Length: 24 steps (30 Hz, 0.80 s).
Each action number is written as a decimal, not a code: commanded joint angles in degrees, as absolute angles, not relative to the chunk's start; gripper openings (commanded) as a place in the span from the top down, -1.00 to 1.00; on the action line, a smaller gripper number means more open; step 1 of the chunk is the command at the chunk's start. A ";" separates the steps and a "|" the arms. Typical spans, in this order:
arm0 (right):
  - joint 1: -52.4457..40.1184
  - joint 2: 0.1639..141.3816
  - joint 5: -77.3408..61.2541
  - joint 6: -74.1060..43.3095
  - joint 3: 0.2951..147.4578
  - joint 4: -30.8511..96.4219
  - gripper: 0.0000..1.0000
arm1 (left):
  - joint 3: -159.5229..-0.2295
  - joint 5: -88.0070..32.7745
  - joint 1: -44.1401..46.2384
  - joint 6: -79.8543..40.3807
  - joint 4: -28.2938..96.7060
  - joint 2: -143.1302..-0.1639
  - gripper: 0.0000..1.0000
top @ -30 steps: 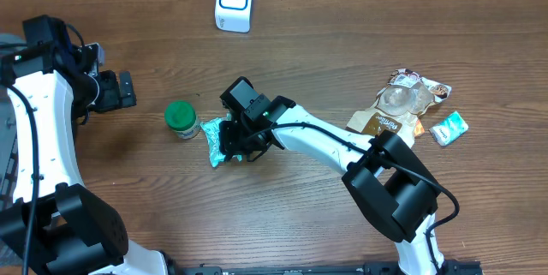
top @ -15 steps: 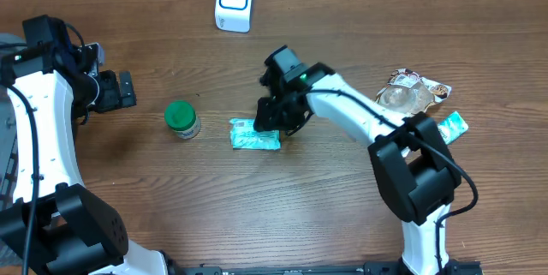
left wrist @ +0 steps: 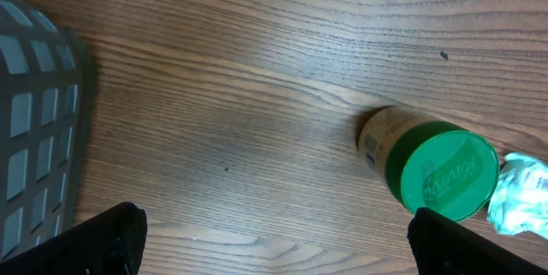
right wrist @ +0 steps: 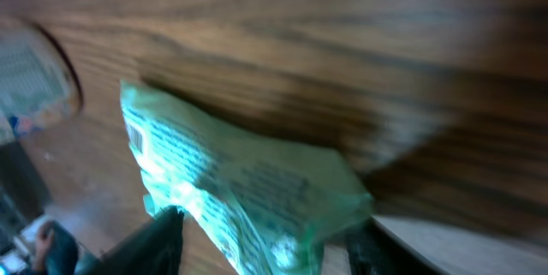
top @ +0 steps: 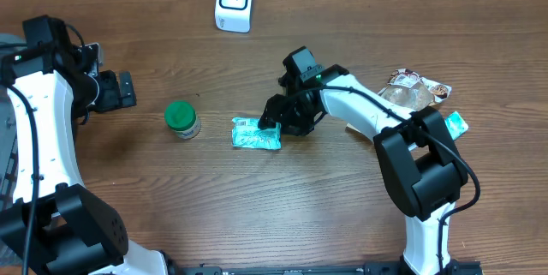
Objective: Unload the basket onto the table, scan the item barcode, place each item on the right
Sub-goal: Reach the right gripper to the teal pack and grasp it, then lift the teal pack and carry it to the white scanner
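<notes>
Brown wooden table (top: 154, 189) is seen under both arms. At the far left edge, a grey gridded object (left wrist: 34, 138) is partly shown in the left wrist view. The left gripper (top: 126, 91) is held above bare wood, and its fingers (left wrist: 111, 232) are spread wide with nothing between them. To its right, a small jar with a green lid (top: 181, 118) is placed upright. At the far edge of the table, a white barcode scanner (top: 234, 2) is standing. The item, a teal packet (top: 256, 133), is laid flat near the table's middle, just beside the jar but apart from it. The right gripper (top: 276, 123) is lowered at the packet's right end; its fingers (right wrist: 163, 236) are parted, with the packet's end between them. Whether they touch it cannot be told. Further right, a pile of snack bags (top: 398, 104) and a small teal sachet (top: 449, 128) are lying.
</notes>
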<state>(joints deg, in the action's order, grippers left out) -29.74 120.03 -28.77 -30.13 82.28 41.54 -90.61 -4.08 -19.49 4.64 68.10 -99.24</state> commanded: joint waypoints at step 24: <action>-23.40 84.44 -39.51 -23.49 76.99 36.05 0.92 | -90.74 -4.49 -19.09 4.27 68.10 -99.11 -0.99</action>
